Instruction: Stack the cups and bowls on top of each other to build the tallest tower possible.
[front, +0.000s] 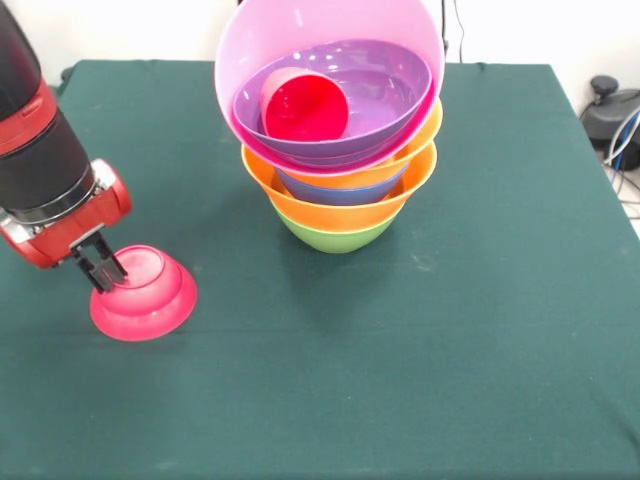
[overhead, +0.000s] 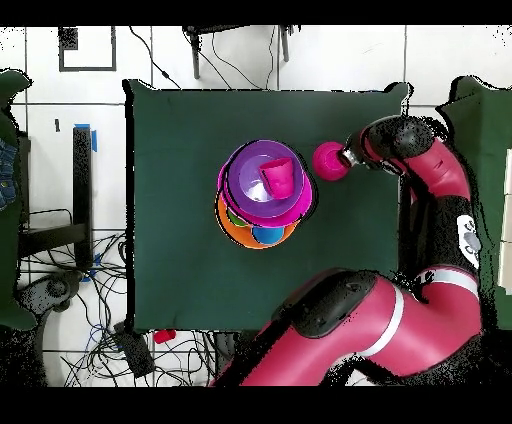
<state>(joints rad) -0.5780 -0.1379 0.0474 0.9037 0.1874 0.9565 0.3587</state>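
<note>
The tower stands at the table's middle: a green bowl (front: 335, 236) as base, an orange bowl (front: 300, 205), a blue bowl (front: 345, 190), and a second orange bowl (front: 420, 135). A large pink bowl (front: 300, 30) sits tilted on top. It holds the purple bowl (front: 385, 85) and a red cup (front: 305, 106) lying on its side. The tower also shows in the overhead view (overhead: 258, 195). A small red bowl (front: 145, 292) lies upside down at the left. My gripper (front: 100, 270) touches its left side, also seen from overhead (overhead: 348, 157). The green and light blue cups show inside the tower from overhead.
The dark green table (front: 480, 350) has its edges close on the left and right. A black device with cables (front: 612, 110) sits off the table's right edge. My arm (front: 40, 150) comes in over the left side.
</note>
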